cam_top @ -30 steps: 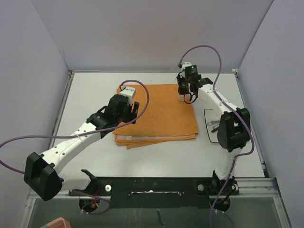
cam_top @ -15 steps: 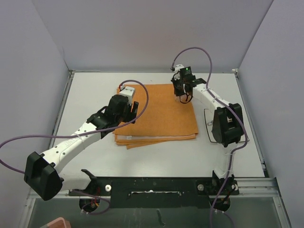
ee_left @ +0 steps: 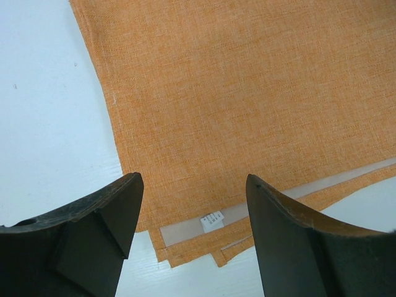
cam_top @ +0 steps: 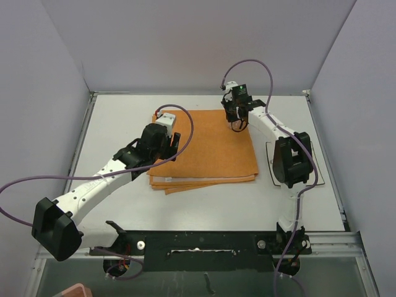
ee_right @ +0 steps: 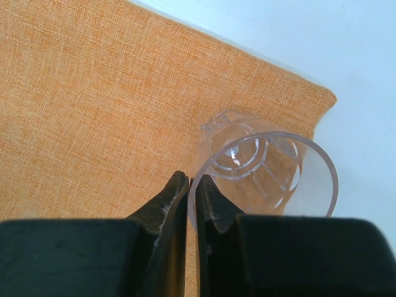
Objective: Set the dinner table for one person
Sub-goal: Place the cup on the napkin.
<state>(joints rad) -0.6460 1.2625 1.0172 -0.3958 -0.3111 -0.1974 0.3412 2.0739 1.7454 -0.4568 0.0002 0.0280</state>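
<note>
The dinner table (cam_top: 124, 117) is a wide white-grey top with an orange folded cloth (cam_top: 210, 148) in its middle. My right gripper (cam_top: 238, 121) is over the cloth's far right corner. In the right wrist view it (ee_right: 192, 183) is shut on the rim of a clear glass (ee_right: 266, 167), one finger inside and one outside. The glass's base is over the cloth corner (ee_right: 93, 93); whether it touches the cloth I cannot tell. My left gripper (cam_top: 170, 143) is open and empty above the cloth's left near part. It (ee_left: 192, 185) frames the cloth (ee_left: 247, 93) and a small white label (ee_left: 212, 221).
A small square white plate (cam_top: 270, 151) with a piece of cutlery (cam_top: 276, 162) lies to the right of the cloth, mostly hidden by my right arm. Grey walls close in the table on the left, far and right sides.
My right gripper has moved left and slightly farther back with the glass, along the cloth's far right corner. The left arm has not moved.
</note>
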